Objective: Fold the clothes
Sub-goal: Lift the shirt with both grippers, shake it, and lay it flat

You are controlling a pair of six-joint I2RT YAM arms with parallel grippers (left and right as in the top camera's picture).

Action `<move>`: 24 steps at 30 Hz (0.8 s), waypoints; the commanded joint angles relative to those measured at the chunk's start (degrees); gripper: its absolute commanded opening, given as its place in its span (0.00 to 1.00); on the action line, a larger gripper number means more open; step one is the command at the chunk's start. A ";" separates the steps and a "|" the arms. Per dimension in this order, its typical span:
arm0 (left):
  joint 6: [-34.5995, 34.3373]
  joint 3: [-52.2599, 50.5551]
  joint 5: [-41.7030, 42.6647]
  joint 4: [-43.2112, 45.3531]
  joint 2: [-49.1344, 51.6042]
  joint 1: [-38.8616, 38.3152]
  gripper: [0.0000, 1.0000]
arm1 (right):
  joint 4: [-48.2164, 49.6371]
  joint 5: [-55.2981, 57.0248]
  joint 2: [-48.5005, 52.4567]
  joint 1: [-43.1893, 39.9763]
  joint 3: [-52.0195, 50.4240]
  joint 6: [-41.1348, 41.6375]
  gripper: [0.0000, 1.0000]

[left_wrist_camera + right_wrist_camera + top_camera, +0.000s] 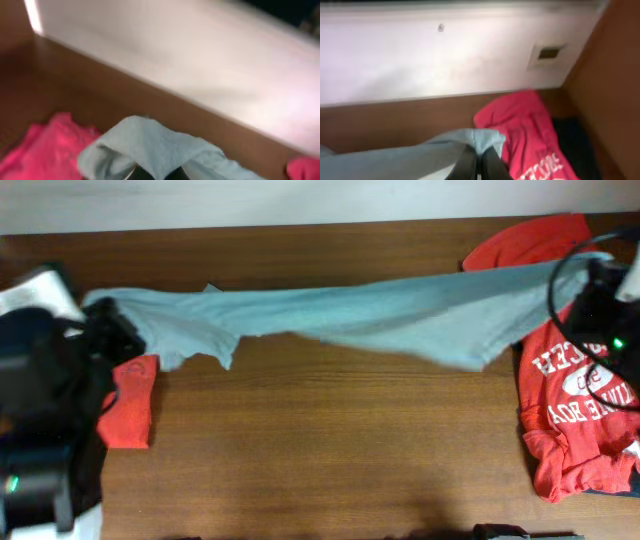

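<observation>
- Left gripper: jaws closed on one end of the grey shirt, with cloth bunched over the fingertips.
- Right gripper: jaws closed on the shirt's other end.
- Between them the grey shirt is pulled out long near the far edge of the table, reaching almost from the left edge to the right. One sleeve droops near the left end.
- Small red shirt: folded flat at the left edge, just beside the left gripper.
- Big red shirt: crumpled at the right edge, partly under the grey shirt's right end.
- Progress, as I judge it: one shirt is folded. The grey one is stretched ready but has no fold yet, and the big red one is left to do.
- Writing: white lettering on the big red shirt is slightly tilted and creased, and cannot be read whole. No other labels show.
</observation>
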 commanded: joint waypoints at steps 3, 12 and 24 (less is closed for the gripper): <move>1.09 0.98 -2.16 1.97 -0.79 1.70 0.00 | 2.43 5.01 0.37 -0.11 0.48 1.77 0.07; 1.07 0.98 2.10 2.51 12.41 1.66 0.00 | 2.47 3.91 14.78 -0.07 0.48 1.53 0.06; -0.42 3.67 18.21 46.36 35.08 1.75 0.00 | 16.50 0.04 34.53 -0.48 6.86 8.74 0.05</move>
